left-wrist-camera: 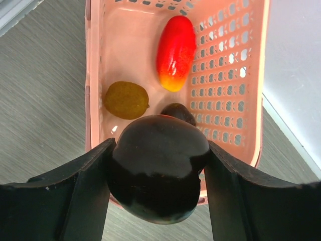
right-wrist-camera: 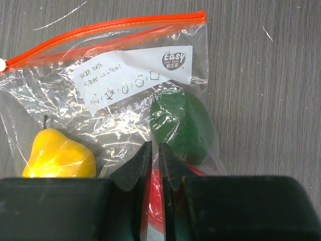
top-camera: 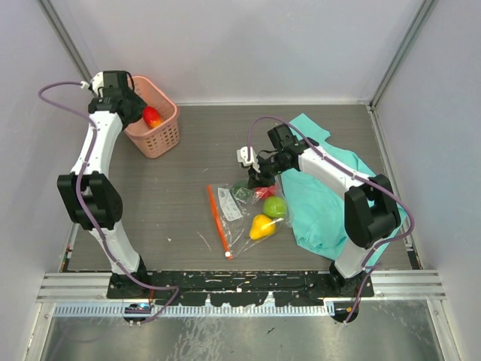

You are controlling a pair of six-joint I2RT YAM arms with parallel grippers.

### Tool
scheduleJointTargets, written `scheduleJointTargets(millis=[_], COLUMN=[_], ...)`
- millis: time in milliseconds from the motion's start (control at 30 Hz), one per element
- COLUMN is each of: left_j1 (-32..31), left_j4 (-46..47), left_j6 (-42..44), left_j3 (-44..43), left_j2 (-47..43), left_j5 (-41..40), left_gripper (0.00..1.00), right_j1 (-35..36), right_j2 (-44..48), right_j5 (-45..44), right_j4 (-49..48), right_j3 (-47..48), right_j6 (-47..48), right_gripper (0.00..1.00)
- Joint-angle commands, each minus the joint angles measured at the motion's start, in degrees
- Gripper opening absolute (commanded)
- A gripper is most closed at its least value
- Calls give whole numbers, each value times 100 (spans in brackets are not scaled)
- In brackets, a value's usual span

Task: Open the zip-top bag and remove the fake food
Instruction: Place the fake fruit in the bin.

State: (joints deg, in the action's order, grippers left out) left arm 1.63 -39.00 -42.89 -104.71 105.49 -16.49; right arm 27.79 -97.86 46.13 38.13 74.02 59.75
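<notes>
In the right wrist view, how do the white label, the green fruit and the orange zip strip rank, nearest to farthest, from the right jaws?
1. green fruit: just past the right gripper's jaws, slightly right.
2. white label: farther, centre of view.
3. orange zip strip: farthest, top of view.

I count eight pieces of glossy plastic fake food [top-camera: 261,226]. One, a dark rounded fruit [left-wrist-camera: 158,186], is in my left gripper [left-wrist-camera: 158,150]. Three are in the one pink perforated plastic basket [left-wrist-camera: 230,75]: one red-and-yellow elongated fruit [left-wrist-camera: 175,50], one olive-brown kiwi [left-wrist-camera: 126,99] and one small dark fruit [left-wrist-camera: 178,111]. Four are at the one clear crinkly zip-top bag [right-wrist-camera: 40,95]: one yellow pear [right-wrist-camera: 57,155], one dark green fruit [right-wrist-camera: 183,125], one red piece [top-camera: 263,193] and one light green round fruit [top-camera: 275,207]. The bag has one white label [right-wrist-camera: 133,73] and one white slider [right-wrist-camera: 2,64]. There is one teal cloth [top-camera: 316,218]. I have two grippers; the second is my right gripper [right-wrist-camera: 154,148].
</notes>
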Motion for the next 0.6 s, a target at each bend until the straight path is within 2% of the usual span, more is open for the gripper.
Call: scheduleJointTargets(millis=[0, 33, 67, 333, 567], left_j1=[6, 0, -8, -12, -13], left_j4=[-476, -562, -613, -616, 243], left_j6=[20, 60, 121, 279, 429], left_j3=[-602, -730, -837, -1029, 11], left_j2=[151, 209, 250, 92, -723], left_j5=[-361, -396, -422, -447, -89], left_gripper=[79, 97, 99, 98, 98], right_j1=[16, 16, 17, 16, 16], right_j2=[224, 220, 217, 254, 282], right_j5=[56, 54, 54, 46, 61], right_j4=[-130, -130, -130, -121, -130], right_j3=[27, 27, 33, 33, 19], right_j6=[-34, -36, -37, -40, -38], right_gripper=[17, 17, 17, 17, 17])
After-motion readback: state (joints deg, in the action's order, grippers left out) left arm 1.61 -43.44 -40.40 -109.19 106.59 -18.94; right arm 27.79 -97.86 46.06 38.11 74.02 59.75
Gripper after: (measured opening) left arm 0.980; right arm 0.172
